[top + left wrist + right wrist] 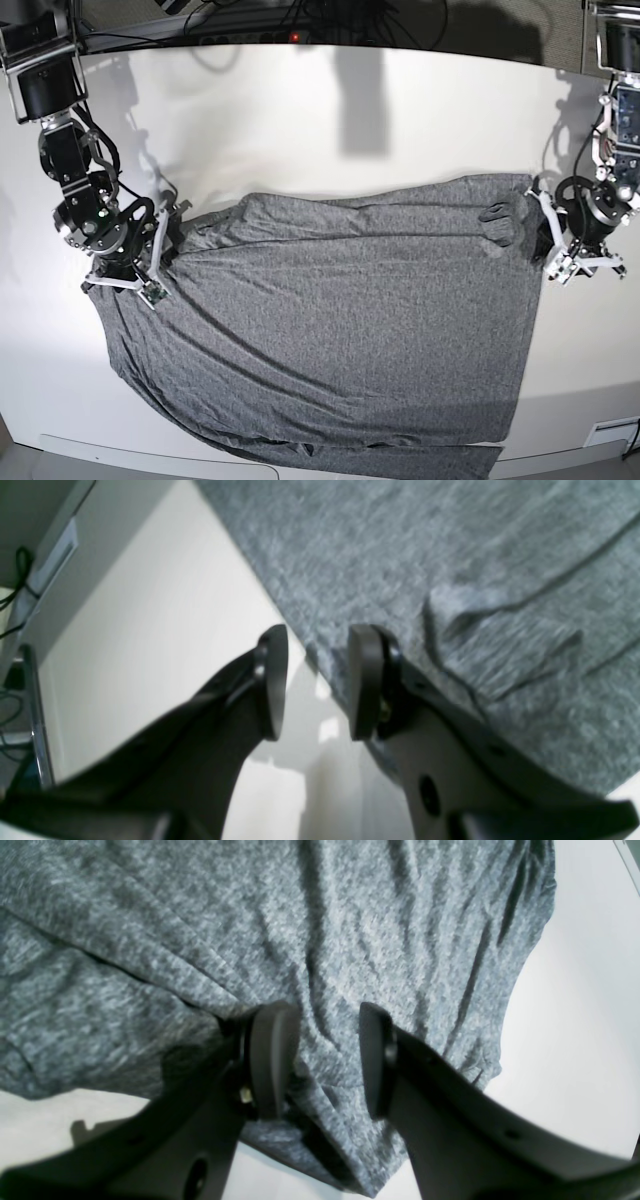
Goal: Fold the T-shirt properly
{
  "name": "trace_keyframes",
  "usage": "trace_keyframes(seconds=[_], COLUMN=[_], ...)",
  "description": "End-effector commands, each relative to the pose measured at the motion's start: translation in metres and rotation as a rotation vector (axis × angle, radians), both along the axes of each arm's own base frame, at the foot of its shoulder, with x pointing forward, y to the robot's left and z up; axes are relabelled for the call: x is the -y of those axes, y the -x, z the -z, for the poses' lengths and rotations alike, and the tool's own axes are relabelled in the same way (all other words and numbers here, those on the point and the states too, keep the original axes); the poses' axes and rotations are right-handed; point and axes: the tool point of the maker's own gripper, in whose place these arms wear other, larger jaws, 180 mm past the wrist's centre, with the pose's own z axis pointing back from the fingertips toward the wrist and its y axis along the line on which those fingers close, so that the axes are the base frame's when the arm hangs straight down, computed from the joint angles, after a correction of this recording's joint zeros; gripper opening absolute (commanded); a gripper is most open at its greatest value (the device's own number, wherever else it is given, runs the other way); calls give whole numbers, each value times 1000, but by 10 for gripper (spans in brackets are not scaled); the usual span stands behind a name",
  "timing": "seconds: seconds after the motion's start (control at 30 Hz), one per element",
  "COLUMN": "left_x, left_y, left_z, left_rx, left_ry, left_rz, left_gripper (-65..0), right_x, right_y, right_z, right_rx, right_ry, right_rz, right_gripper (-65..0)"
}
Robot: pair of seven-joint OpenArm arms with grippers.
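While the T-shirt (340, 320) lies spread wide across the white table (330, 120), only a first fold shows: a band of cloth turned over along its 12 o'clock edge. Lower hem at 6 o'clock hangs near the table's front edge. Left gripper (317, 682) at 3 o'clock, jaws apart, nothing between them, poised at the shirt's edge. Right gripper (330, 1060) at 9 o'clock, jaws apart astride a bunched ridge of cloth, not clamped. Judgement: early stage; sleeves, side folds and the final halving all remain. Wrinkles still need smoothing.
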Motion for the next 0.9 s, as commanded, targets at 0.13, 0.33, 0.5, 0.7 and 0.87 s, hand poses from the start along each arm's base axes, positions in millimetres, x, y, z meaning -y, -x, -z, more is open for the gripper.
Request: trace_keyframes(seconds=[0.13,0.33,0.5,0.7,0.87], left_x=[-6,26,26,54,55], left_y=[-5,20,56,96,105], left_z=[-16,-31,-16,24,48], left_rx=[-9,-29,-92,-159,-223], left_ry=[38,43,-5,-161,-231], left_rz=[-38,125,175,386,434], left_gripper=[-465,-465,-465,-458,-458], right_x=[7,4,3,3,13], right_y=[-15,-8,5,9,15], right_z=[-23,-32,-26,-23,-18], right_rx=[67,21,-66,-84,-131], right_ry=[10,51,80,83,125], right_rz=[4,-92,-155,-162,-131], right_gripper=[-410,-410,-410,-410,-410])
